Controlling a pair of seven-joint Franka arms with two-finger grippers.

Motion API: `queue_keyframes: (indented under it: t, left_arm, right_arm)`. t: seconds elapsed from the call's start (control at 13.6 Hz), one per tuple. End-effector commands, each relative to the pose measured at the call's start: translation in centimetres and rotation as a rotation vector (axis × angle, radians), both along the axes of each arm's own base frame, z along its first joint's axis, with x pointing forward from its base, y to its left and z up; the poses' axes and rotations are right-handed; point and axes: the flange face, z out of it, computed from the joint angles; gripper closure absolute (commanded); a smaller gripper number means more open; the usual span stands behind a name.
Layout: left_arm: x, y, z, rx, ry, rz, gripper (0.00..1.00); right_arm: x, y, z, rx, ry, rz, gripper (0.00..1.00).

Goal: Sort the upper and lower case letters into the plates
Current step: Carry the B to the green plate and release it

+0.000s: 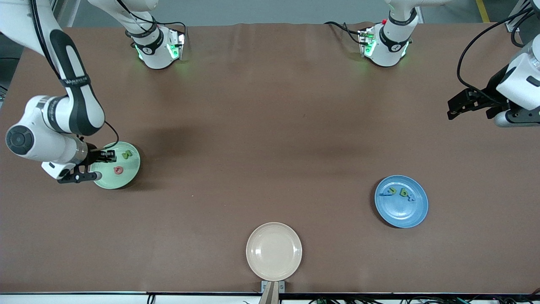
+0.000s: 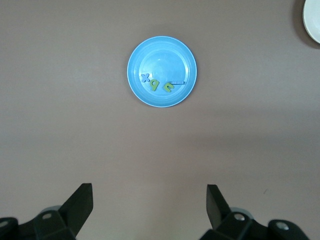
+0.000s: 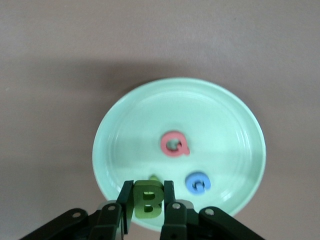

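The pale mint green plate lies toward the right arm's end of the table. My right gripper is over it and shut on a green letter B, held upright between the fingers. In the mint plate lie a pink letter, a blue letter and a green letter mostly hidden by the B. The blue plate holds several small blue and green letters. My left gripper is open and empty in the air, apart from the blue plate.
A beige-cream round plate stands empty at the table's edge nearest the front camera; its rim also shows in the left wrist view. The two arm bases stand along the table's farthest edge.
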Motion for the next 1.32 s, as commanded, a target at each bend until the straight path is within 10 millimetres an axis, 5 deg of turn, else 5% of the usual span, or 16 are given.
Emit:
queue_keyframes:
  t: [0.0,0.37,0.73,0.81,0.88,0.95,1.25]
  left_arm:
    - [-1.0,0.2,0.9,0.006,-0.008,-0.001,0.0]
    - [-0.8,0.9,0.7,0.006,-0.003,0.005,0.0]
    - [-0.9,1.2,1.4,0.005,-0.017,0.007,0.0]
    - [-0.9,1.2,1.4,0.005,-0.017,0.007,0.0]
    - [-0.9,1.2,1.4,0.005,-0.017,0.007,0.0]
    - [-0.9,1.2,1.3,0.005,-0.016,0.005,0.0]
    - [-0.9,1.2,1.3,0.005,-0.016,0.004,0.0]
  right_arm:
    - [1.6,0.2,-2.4,0.009,-0.019,-0.016,0.93]
    - [1.5,0.4,-6.2,0.058,-0.018,-0.071,0.91]
    - [0.8,0.4,-7.2,0.061,0.004,-0.066,0.83]
    - [0.7,0.5,-7.2,0.061,0.014,-0.067,0.61]
    - [0.5,0.7,-6.6,0.064,0.035,-0.066,0.13]
    - [0.2,1.0,-5.9,0.068,0.062,-0.064,0.03]
    - [-0.8,3.3,3.3,0.036,0.102,-0.165,0.02]
